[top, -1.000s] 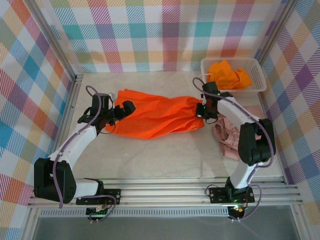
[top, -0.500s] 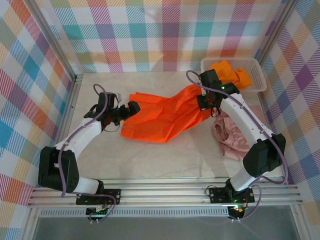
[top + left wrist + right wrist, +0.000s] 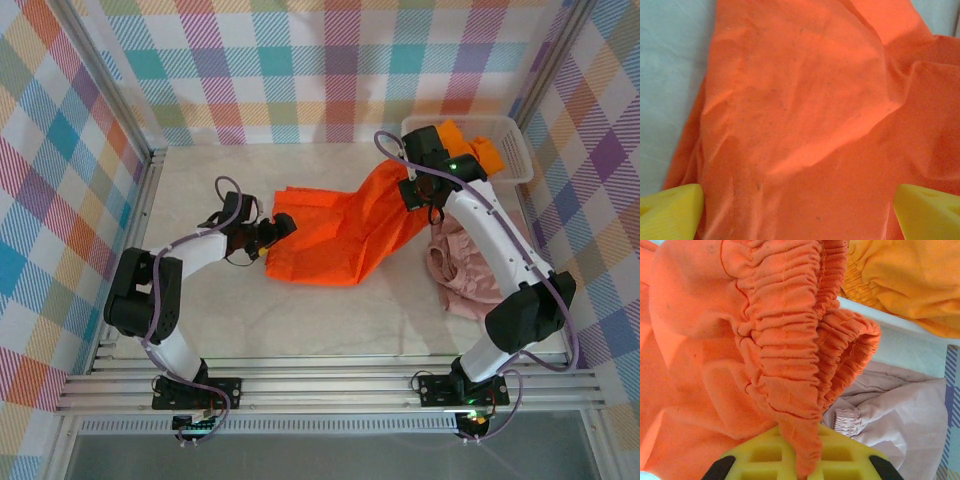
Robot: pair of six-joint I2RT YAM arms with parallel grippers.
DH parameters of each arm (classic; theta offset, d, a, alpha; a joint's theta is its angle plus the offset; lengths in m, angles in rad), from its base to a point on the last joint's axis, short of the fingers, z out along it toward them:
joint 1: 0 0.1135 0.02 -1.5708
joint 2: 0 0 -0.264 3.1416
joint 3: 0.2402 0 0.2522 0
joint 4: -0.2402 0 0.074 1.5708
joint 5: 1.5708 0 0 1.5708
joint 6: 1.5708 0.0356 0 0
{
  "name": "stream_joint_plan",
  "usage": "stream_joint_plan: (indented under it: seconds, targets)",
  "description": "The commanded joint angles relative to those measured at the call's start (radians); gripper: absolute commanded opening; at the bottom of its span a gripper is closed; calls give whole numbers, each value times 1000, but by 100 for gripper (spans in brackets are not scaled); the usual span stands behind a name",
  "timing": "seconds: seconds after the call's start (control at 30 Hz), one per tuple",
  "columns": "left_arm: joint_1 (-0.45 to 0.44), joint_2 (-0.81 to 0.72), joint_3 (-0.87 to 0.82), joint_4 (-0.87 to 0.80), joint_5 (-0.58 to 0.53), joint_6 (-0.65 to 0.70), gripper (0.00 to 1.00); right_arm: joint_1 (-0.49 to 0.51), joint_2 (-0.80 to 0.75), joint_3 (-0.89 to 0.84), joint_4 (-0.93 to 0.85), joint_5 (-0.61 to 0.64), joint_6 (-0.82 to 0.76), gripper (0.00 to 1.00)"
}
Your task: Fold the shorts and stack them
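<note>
Pale table [image 3: 330, 310] inside checked walls carries everything: at the left, the left pincer [image 3: 272, 235] sits with its yellow fingers [image 3: 670, 207] spread wide apart over the left edge of the bright orange shorts [image 3: 345, 235], gripping nothing. Those shorts stretch across the middle and rise toward the right pincer [image 3: 421, 193], which is clamped on their gathered waistband (lifted off the surface). Further right, the dusty pink shorts [image 3: 462, 275] lie crumpled on the table, and the yellow-orange shorts [image 3: 462, 145] rest in the white basket [image 3: 518, 160] at the far corner.
</note>
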Motion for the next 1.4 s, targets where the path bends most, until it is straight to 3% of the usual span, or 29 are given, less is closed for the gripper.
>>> stream_joint_plan:
  seconds: [0.0,0.37,0.6,0.83,1.03,1.2,1.37]
  targets:
    - [-29,-9,12,63,17,-23,97,7,12,28,-2,18,-16,0]
    - [-36,-59,155,-72,-83,44,100,7,11,-18,23,26,-24,0]
    - [-71,54,187,-24,-35,9,100,8,11,-28,41,17,-24,0]
    - [-113,121,127,28,-43,-13,100,8,7,-27,37,25,-28,0]
    - [-160,87,19,57,-64,-20,100,7,4,-16,31,43,-41,0]
    - [-249,44,-113,161,-76,-120,100,7,-10,-11,22,69,-46,0]
    - [-381,59,-110,217,-104,-184,100,9,-15,13,-12,46,-35,0]
